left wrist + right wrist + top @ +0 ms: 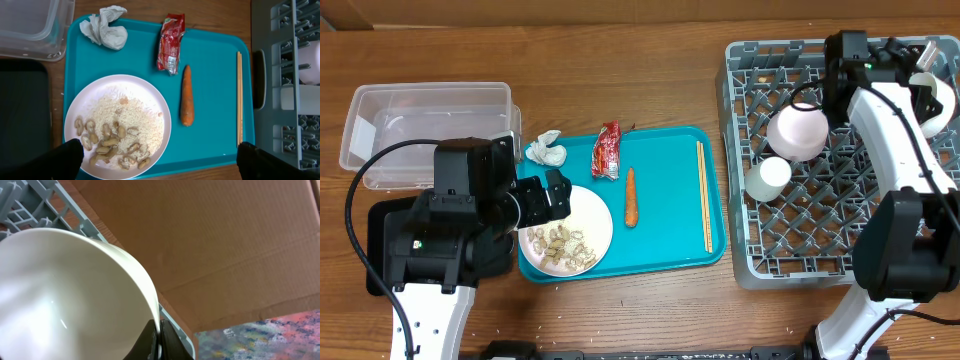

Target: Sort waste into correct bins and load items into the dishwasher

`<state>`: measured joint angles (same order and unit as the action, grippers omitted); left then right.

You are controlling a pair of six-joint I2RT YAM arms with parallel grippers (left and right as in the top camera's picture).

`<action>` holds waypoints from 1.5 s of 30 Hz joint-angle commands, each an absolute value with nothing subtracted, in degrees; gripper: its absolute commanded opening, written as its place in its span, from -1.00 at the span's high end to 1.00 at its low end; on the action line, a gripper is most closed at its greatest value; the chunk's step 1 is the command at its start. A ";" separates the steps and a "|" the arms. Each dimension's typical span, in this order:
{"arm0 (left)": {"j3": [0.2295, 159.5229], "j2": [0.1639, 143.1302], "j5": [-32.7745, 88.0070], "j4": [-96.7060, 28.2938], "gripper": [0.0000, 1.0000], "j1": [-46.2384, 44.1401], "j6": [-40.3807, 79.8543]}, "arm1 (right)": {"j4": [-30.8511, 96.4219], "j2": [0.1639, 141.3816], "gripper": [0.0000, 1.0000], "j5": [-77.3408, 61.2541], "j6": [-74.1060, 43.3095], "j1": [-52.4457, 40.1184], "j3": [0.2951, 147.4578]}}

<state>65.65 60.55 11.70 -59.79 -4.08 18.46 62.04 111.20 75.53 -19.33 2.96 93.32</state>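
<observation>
Now the right hand (159, 341) is clenched on the rim of the white round bowl (65, 295), over the large grey plastic dish rack (760, 70) at the upper right of the overhead view. I would lower it tilted between the pegs, then let go. The left hand (157, 162) hangs released.

wrapper (606, 150) red, crinkled | tissue (546, 149) crumpled | carrot (631, 195) flat, all on teal tray (670, 200) | plate (592, 215) holds beige scraps (563, 246) | clear tub (425, 135), black tray (380, 240) at left | grey rack (800, 235): bowl (797, 131) upturned, cup (768, 177), second bowl (65, 295) tilted at far-right corner
</observation>
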 commanded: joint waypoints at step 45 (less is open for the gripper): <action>66.70 60.73 11.40 -59.64 -1.00 -3.77 17.80 | 61.84 110.45 -0.47 79.24 -17.08 -18.74 82.04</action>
<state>65.63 60.55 11.70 -59.81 -4.08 18.46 61.28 111.20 79.24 -16.29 -16.43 81.17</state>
